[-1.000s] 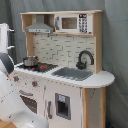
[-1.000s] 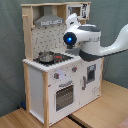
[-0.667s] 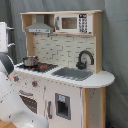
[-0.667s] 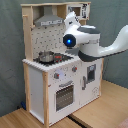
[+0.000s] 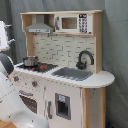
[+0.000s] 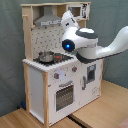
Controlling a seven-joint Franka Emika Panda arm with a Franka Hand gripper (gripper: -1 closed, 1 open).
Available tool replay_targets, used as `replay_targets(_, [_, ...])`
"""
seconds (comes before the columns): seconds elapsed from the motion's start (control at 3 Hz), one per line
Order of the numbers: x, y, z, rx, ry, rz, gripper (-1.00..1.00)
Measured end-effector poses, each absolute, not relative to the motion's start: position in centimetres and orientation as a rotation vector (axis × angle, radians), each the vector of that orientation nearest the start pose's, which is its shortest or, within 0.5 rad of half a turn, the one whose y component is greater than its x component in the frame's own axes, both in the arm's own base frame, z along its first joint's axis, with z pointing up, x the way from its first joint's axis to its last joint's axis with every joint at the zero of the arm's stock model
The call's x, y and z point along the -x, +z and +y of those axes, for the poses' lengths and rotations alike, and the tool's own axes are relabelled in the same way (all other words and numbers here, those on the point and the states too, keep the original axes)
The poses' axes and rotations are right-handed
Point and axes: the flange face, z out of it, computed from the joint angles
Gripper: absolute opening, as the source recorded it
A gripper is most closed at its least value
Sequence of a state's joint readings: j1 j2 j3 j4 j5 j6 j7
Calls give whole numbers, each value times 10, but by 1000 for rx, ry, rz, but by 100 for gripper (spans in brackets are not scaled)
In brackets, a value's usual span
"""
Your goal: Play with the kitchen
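Observation:
The kitchen (image 5: pixel 65 75) (image 6: pixel 42 75) is a tall white and light-wood toy with a grey hood (image 5: pixel 40 26), a microwave (image 5: pixel 72 22), a tiled back wall, an oven door (image 6: pixel 64 95) and knobs. A small metal pot (image 5: pixel 30 61) (image 6: pixel 46 56) stands on the stove. In the first exterior view, a black faucet (image 5: pixel 84 59) curves over the grey sink (image 5: pixel 72 73). My white arm (image 6: pixel 85 44) reaches in from the second exterior view's right and covers the sink side. My gripper (image 6: pixel 67 17) is raised in front of the upper shelf, well above the stove.
A grey curtain hangs behind the kitchen in both exterior views. The kitchen stands on a wooden floor (image 6: pixel 105 107). In the first exterior view, white arm links (image 5: pixel 10 100) fill the lower left, close to the oven front.
In the second exterior view the arm's joint with the blue light has drifted slightly down and to the left. The kitchen and the pot have not moved.

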State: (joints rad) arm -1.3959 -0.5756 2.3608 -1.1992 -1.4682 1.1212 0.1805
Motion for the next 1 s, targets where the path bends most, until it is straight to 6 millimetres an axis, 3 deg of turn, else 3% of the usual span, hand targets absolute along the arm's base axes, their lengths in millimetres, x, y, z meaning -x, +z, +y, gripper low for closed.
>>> replay_targets(0.33, [-331, 651, 544, -1209, 700, 272, 100])
replay_targets(1.0, [-342, 602, 564, -1068, 687, 486, 100])
